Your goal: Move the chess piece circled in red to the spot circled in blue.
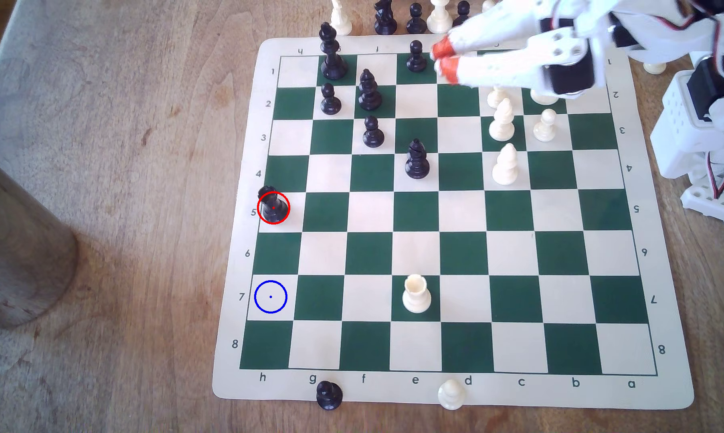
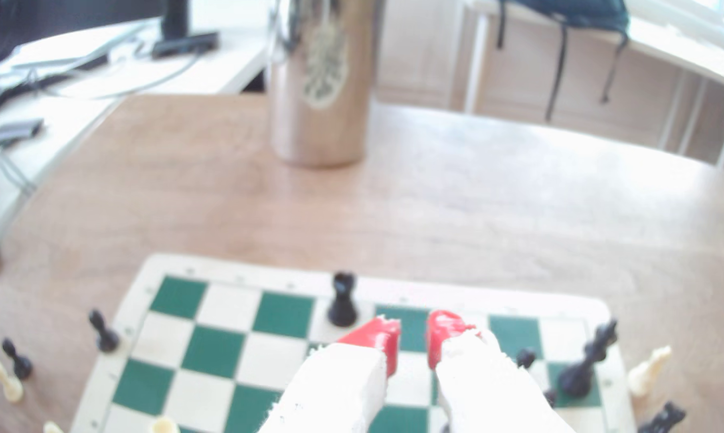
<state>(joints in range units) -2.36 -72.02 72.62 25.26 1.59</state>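
The chess piece circled in red is a squat black rook (image 1: 272,205) on a cream square at the exterior view's left edge of the board, row 5; it also stands at the board's far edge in the wrist view (image 2: 342,299). Two rows nearer the camera in the same column lies the spot circled in blue (image 1: 270,297), an empty cream square. My white gripper with orange-red tips (image 1: 443,58) hovers high over the board's far side, well away from the rook. Its fingertips (image 2: 377,335) are slightly apart with nothing between them.
Black pieces (image 1: 368,91) cluster at the board's far left, white ones (image 1: 502,120) under the arm. A cream rook (image 1: 416,293) stands in row 7. A brown metal cup (image 2: 320,79) sits on the wooden table beyond the rook's side. Captured pieces (image 1: 329,394) rest off the board.
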